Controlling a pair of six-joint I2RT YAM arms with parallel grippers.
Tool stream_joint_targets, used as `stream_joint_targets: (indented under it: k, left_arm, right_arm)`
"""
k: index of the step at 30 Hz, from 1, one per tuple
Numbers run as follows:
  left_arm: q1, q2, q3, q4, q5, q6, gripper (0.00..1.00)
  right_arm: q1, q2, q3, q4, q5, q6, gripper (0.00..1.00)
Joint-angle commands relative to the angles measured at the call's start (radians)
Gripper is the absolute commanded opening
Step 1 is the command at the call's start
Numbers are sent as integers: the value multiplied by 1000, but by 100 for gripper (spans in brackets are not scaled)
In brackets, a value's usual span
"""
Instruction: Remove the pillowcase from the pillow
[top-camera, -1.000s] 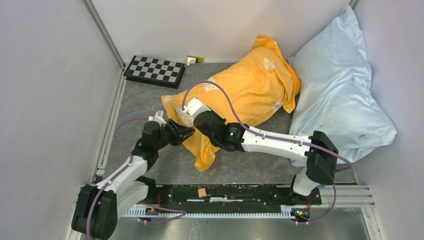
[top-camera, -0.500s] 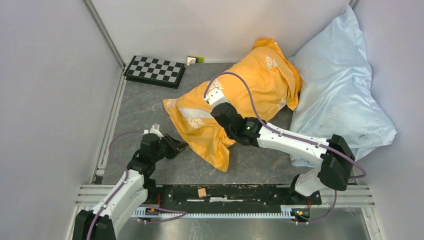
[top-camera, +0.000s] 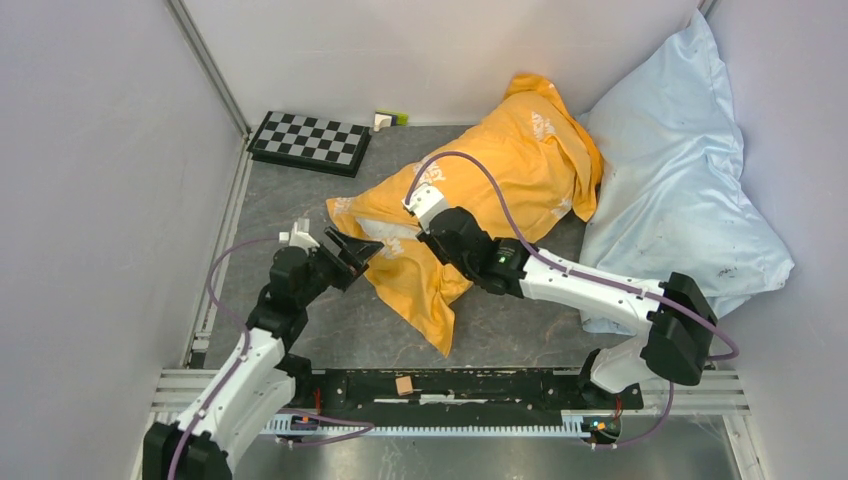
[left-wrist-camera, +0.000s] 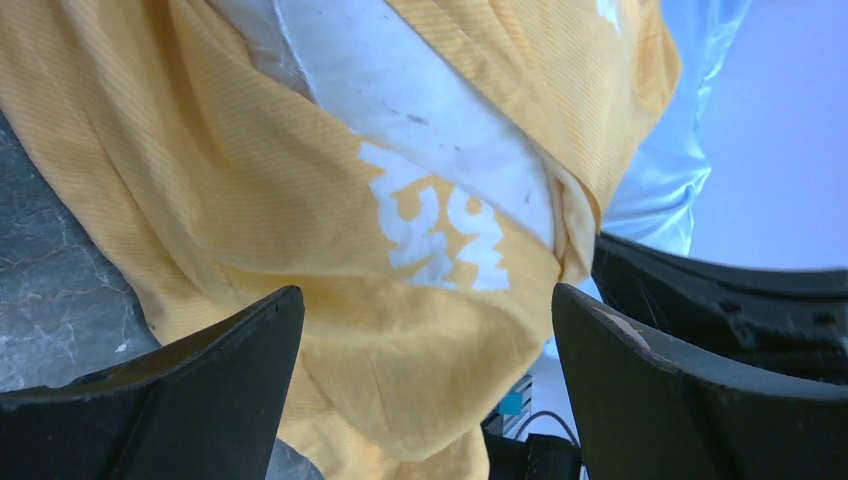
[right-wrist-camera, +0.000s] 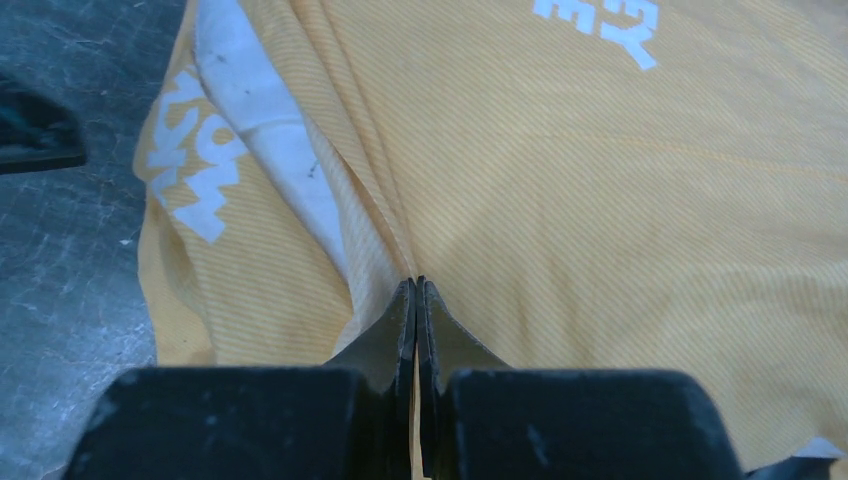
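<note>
Pillowcase (top-camera: 500, 170) lies on table (top-camera: 290, 200), long axis diagonal from near-left of centre toward far right corner, far end against blue pillow (top-camera: 680, 170). Open mouth points near-left; white pillow (left-wrist-camera: 420, 110) shows there. Left gripper (top-camera: 355, 250), jaws wide and empty, sits just beside mouth, fabric straight ahead, nearer arm. Right gripper (right-wrist-camera: 415, 295) closed, apparently pinching a top fold.

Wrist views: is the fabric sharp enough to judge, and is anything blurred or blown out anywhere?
Left wrist view: pillowcase weave sharp, the left gripper dark and soft-edged up close, the wall at upper right washed out. Right wrist view: weave crisp right up to the right gripper, no glare. Top external view: even light, faint shadows, mild sheen on the pale blue pillow.
</note>
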Motion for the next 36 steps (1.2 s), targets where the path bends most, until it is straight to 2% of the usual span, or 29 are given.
stream_joint_targets:
  k: [1,4,5,8,12,14,16,18,22,29,36]
  left_arm:
    - [-2,152,54,141,9,-64,99]
    - [-4,254,48,214,32,-80,97]
    - [-5,279,45,238,37,-81,95]
    - [-6,324,35,307,73,-82,74]
    - [-8,329,27,316,85,-67,42]
    - [-9,319,14,316,83,-62,26]
    - [-10,307,-3,313,87,-58,14]
    - [-10,285,-16,305,89,-59,9]
    - [-10,245,-35,283,81,-59,9]
    - [-10,227,-44,255,88,-48,8]
    - [-10,224,-67,258,94,-49,8]
  right_arm:
    - [1,22,13,49,-90,-33,0]
    - [9,52,43,34,-102,-67,7]
    - [13,60,56,30,-110,-76,13]
    - [22,76,80,28,-145,-90,31]
    - [63,81,95,54,-131,-122,63]
    - [86,95,116,63,-106,-139,71]
    - [103,131,167,39,-70,-151,72]
    - [114,184,235,-6,-12,-155,73]
    - [144,279,351,-88,82,-173,74]
    - [163,324,370,-104,157,-192,74]
    - [162,394,425,-133,230,-197,69]
